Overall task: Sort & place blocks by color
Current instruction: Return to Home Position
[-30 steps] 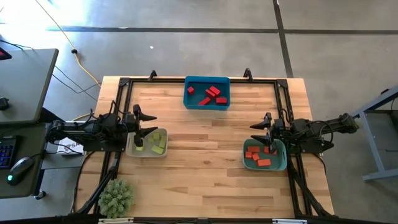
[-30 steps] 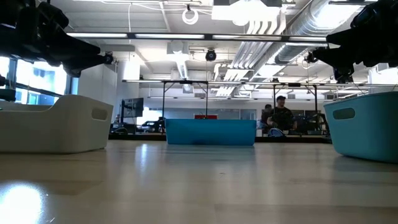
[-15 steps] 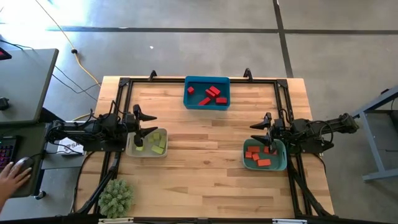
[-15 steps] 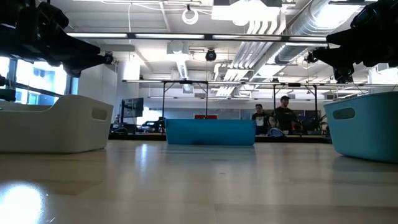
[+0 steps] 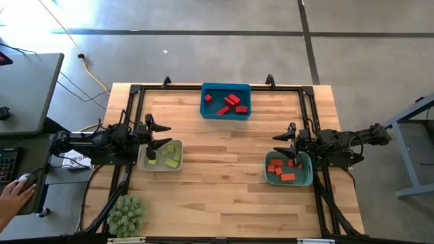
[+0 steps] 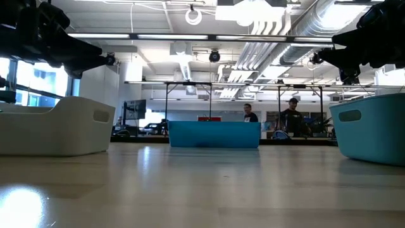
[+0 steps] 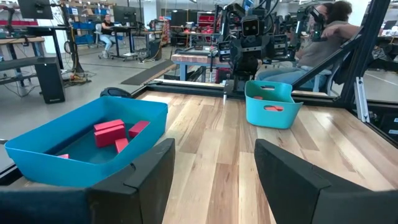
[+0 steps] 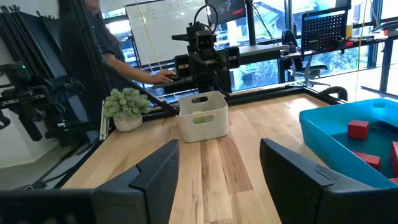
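High view: left gripper (image 5: 165, 135) hung empty, fingers spread, by the beige tray (image 5: 182, 157) of yellow-green blocks (image 5: 171, 156), right gripper (image 5: 279, 146) likewise by the teal tray (image 5: 267, 171) of orange-red blocks (image 5: 281, 171); red blocks (image 5: 229, 103) lay in the blue tray (image 5: 204, 108).

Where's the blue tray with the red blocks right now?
In the high view, the blue tray sits centred at the table's top edge, red blocks inside; the beige tray is lower left, the teal tray lower right.
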